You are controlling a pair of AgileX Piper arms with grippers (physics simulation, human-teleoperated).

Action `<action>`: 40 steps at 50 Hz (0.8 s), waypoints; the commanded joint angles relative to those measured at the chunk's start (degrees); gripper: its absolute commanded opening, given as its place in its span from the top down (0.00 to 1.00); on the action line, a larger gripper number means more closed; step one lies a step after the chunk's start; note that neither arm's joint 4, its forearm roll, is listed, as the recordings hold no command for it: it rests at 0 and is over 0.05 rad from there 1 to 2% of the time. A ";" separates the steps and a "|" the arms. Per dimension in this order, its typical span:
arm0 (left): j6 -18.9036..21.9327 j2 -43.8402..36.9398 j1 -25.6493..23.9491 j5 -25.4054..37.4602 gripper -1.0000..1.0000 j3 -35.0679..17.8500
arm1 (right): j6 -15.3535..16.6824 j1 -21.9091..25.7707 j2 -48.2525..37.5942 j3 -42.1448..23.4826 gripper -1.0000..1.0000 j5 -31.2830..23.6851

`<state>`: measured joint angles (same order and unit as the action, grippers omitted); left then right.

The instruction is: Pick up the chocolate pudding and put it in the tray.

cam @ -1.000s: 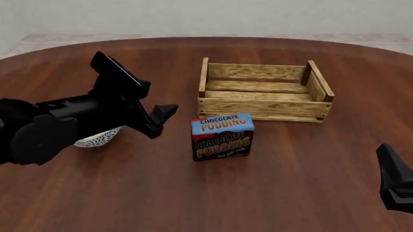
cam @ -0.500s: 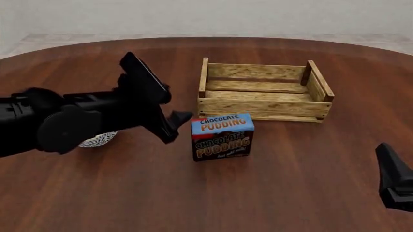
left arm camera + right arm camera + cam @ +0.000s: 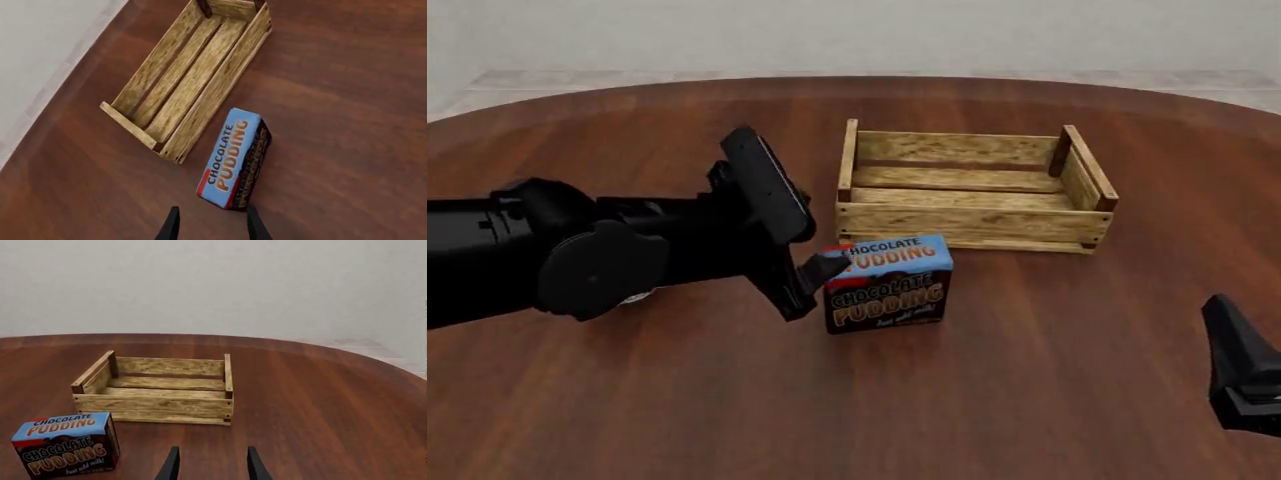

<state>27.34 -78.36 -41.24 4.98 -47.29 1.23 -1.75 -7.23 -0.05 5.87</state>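
Positioning my left gripper [image 3: 822,268] at pudding [image 3: 888,283] end, fingers parted, holding nothing. Pudding standing on table just before tray [image 3: 972,189]. Risk: fingertip nudging box, toppling it. Right gripper [image 3: 210,465] idling, parted, empty.

Chocolate pudding [image 3: 235,159] beside tray [image 3: 189,82]; left gripper [image 3: 211,225] jaws parted.

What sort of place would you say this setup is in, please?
Probably a simulated tabletop workspace, not a real room: a bare round wooden table before a plain pale wall, holding a slatted tray, a chocolate pudding box and a white patterned bowl, all with a rendered look.
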 commanded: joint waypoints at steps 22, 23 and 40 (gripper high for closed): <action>7.50 -1.50 -1.48 0.78 0.00 2.69 | 1.07 0.04 -0.41 -0.34 0.00 0.02; 7.52 -1.44 -1.45 0.88 0.00 2.62 | 1.04 0.04 -0.47 -0.35 0.00 0.04; 12.39 -2.22 2.29 0.11 0.00 2.96 | 0.97 0.05 -0.38 -0.71 0.00 -0.47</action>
<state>37.08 -79.79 -40.91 5.71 -44.54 2.19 -1.71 -7.44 -0.61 5.43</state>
